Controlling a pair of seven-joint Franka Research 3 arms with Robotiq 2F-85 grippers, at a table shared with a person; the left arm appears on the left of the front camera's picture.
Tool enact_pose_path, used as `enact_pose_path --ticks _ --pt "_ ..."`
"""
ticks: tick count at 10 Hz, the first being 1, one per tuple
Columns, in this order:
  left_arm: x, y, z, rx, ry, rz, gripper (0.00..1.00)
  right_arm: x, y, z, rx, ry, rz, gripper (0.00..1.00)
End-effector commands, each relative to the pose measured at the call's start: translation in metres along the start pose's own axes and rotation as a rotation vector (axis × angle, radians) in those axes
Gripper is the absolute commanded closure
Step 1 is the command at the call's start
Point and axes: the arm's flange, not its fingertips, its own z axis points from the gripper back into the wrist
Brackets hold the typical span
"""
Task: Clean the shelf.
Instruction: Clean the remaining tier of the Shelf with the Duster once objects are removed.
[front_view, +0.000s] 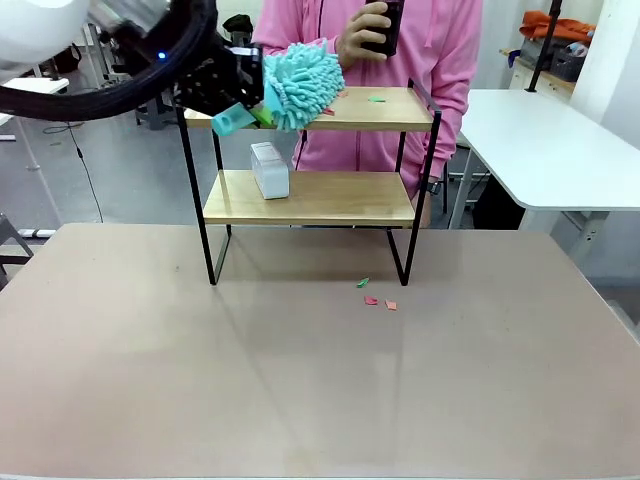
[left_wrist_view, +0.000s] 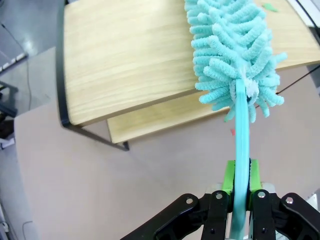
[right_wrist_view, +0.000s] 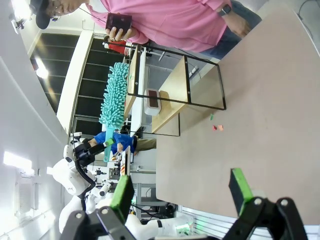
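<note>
The left gripper (left_wrist_view: 242, 186) clamps the handle of a teal duster (left_wrist_view: 232, 50), its fluffy head over the middle of the top board of the shelf (front_view: 330, 195). The right gripper (right_wrist_view: 180, 192) gapes empty, well in front of the shelf. A white box (front_view: 270, 170) sits on the lower board. Paper scraps (front_view: 376, 296) lie just before the shelf, and a person (front_view: 440, 60) stands behind it.

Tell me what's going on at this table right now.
The left tool is shut on the handle of a teal microfiber duster, whose fluffy head lies over the shelf's top board. A green scrap sits on that board, and more scraps lie on the table in front. A white box stands on the lower board. The right tool hangs open and empty above the table. A person in pink stands behind the shelf, holding a phone.
</note>
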Motion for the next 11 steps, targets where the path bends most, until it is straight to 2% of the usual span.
enact_pose_path --ticks 1,4,8,11 --pt "0.009 -0.012 -0.007 -0.086 0.030 -0.064 0.88 0.002 0.001 -0.001 0.017 -0.010 0.026 0.00" --pt "0.010 -0.013 -0.006 -0.188 0.073 -0.152 0.88 0.002 0.001 -0.001 0.017 -0.010 0.026 0.00" --pt "0.005 0.003 -0.001 -0.172 0.117 -0.243 0.88 0.002 0.001 -0.001 0.017 -0.010 0.026 0.00" --pt "0.006 0.016 0.016 -0.250 0.180 -0.298 0.88 0.002 0.001 -0.001 0.017 -0.010 0.026 0.00"
